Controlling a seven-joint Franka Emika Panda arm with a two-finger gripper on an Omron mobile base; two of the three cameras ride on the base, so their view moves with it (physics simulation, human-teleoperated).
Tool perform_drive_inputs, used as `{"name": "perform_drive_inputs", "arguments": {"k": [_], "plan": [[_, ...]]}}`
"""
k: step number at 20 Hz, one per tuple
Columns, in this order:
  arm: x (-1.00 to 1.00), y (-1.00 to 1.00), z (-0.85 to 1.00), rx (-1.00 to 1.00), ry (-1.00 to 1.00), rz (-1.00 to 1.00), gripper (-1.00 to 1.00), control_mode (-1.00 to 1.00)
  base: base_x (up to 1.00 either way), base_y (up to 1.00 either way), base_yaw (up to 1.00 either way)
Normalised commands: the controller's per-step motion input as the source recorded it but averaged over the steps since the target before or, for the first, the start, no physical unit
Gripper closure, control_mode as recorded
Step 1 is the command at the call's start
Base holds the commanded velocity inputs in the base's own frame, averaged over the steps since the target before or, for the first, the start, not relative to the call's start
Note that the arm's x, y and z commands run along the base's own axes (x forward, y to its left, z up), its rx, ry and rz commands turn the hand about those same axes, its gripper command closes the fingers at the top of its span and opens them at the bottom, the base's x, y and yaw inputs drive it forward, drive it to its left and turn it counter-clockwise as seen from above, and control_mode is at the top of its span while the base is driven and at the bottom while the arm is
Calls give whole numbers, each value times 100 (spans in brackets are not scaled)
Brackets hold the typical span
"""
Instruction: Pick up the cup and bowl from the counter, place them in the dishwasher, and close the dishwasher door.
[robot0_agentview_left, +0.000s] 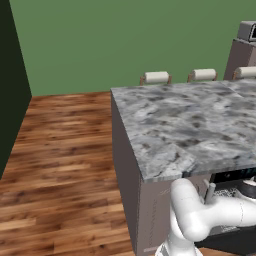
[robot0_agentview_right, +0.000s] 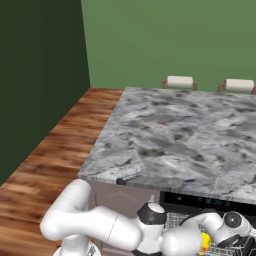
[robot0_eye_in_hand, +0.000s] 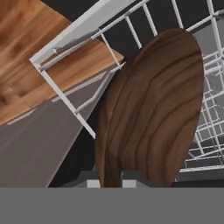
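Note:
The dark brown wooden bowl (robot0_eye_in_hand: 153, 109) stands on edge close to the hand camera, over the light wire rack (robot0_eye_in_hand: 205, 118) of the open dishwasher (robot0_agentview_right: 200, 202). My gripper (robot0_eye_in_hand: 111, 183) is low inside the dishwasher, and the bowl's rim runs down between its fingertips, so it is shut on the bowl. The yellow cup (robot0_agentview_right: 205, 243) sits in the rack beside my wrist. The marbled counter (robot0_agentview_left: 190, 125) above is bare. Below the rack, the dark dishwasher door (robot0_agentview_left: 235, 242) hangs open.
White-cushioned stools (robot0_agentview_left: 156, 77) stand behind the island. Wooden floor (robot0_agentview_left: 60, 175) spreads to the left up to a dark wall (robot0_agentview_right: 35, 75). The rack's white wires (robot0_eye_in_hand: 70, 105) and frame lie close around the bowl. A grey appliance (robot0_agentview_left: 245, 45) stands at the far right.

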Motion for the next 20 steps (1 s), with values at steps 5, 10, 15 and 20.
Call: {"name": "perform_drive_inputs", "arguments": {"k": [5,10,15,20], "plan": [[-89,3,-100,0,-33,14,100,-100,0,0,0],[-97,20,-100,0,-26,14,-100,-100,0,0,0],[-96,28,-100,-2,-23,15,-100,-100,0,0,0],[-53,2,-85,-6,-13,10,-100,-100,0,0,0]]}}
